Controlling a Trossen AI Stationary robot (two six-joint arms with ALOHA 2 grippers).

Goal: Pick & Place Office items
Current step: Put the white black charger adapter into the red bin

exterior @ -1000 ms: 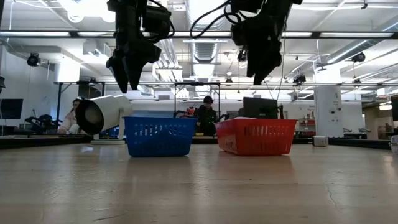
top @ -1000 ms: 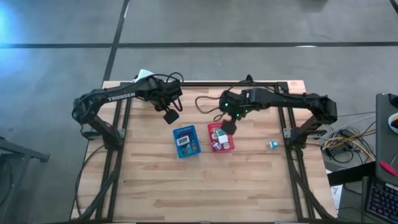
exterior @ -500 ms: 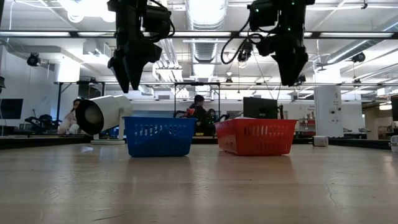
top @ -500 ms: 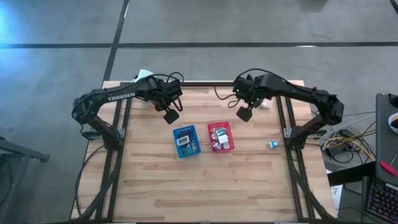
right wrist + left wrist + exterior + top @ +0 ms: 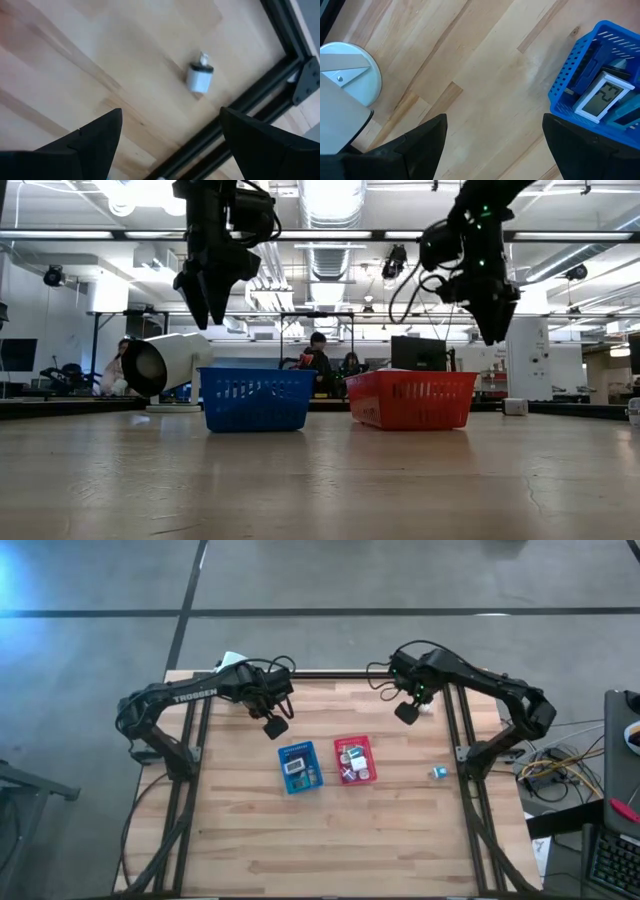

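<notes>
Right claw hangs spread wide and holding nothing above the far right part of the tabletop, close to the black frame rail there; in its wrist view a small white clip-like piece lies on the wood just beside that rail, between the two dark fingers and apart from them. Left claw hovers, likewise wide open and empty, over the far left part of the tabletop, near the blue tray and not touching it. A white desk lamp stands at the far left edge. Most office items sit in the two trays at the middle: the blue tray holds a flat white piece with a grey display among dark blue and teal flat pieces, and the red tray, just beside it on the right, holds several small white and pale pieces that are too small to tell apart. One small teal piece lies alone on the wood, well right of the red tray.
</notes>
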